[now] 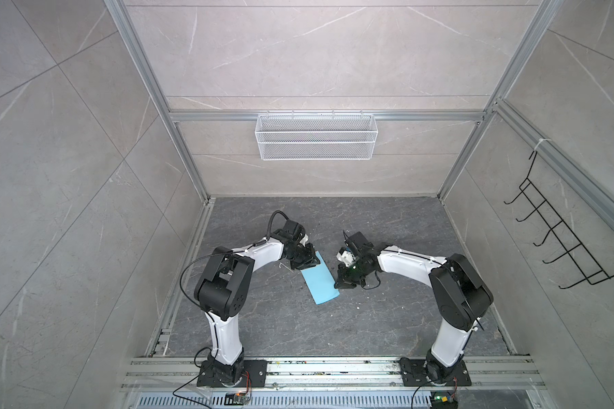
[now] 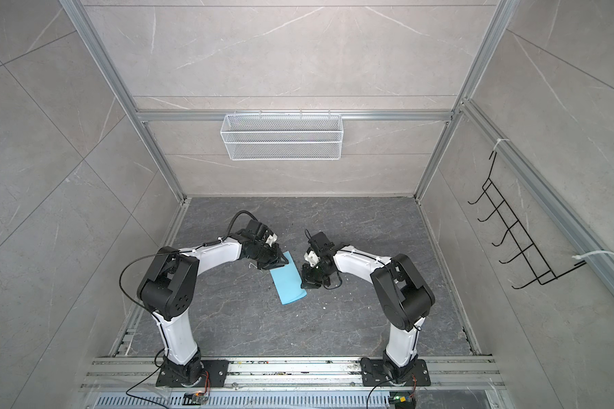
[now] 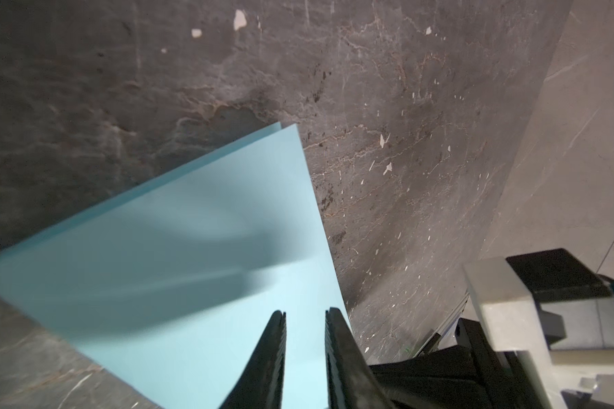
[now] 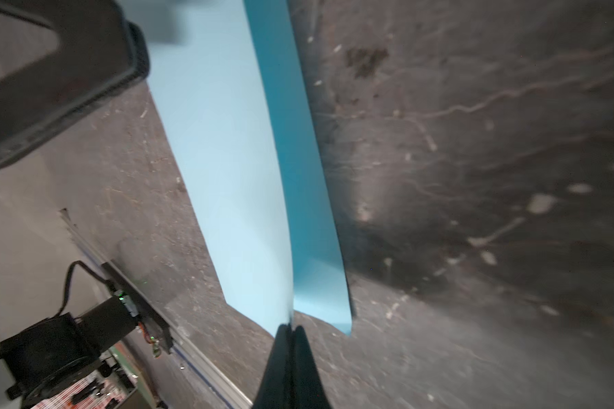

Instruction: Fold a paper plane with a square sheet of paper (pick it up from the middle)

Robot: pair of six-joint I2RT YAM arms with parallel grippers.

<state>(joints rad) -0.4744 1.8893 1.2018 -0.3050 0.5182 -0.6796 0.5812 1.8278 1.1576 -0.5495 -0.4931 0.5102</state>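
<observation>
Plain light blue paper (image 1: pixel 319 281), a deeper blue where one layer is shaded. Dark grey table (image 1: pixel 387 318), marbled with pale veins and scattered white flecks. Light grey walls (image 1: pixel 316 53) with thin white veins. The left arm (image 1: pixel 263 253) and right arm (image 1: pixel 404 265) are white with black joints. White mesh basket (image 1: pixel 316 136), black wire rack (image 1: pixel 562 222), silver frame (image 1: pixel 210 116).

Pale stone walls (image 1: pixel 316 53) enclose a dark floor (image 1: pixel 387 318).

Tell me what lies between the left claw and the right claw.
The folded square sheet of paper fills the gap between the left claw and the right claw, seen in both top views.
</observation>
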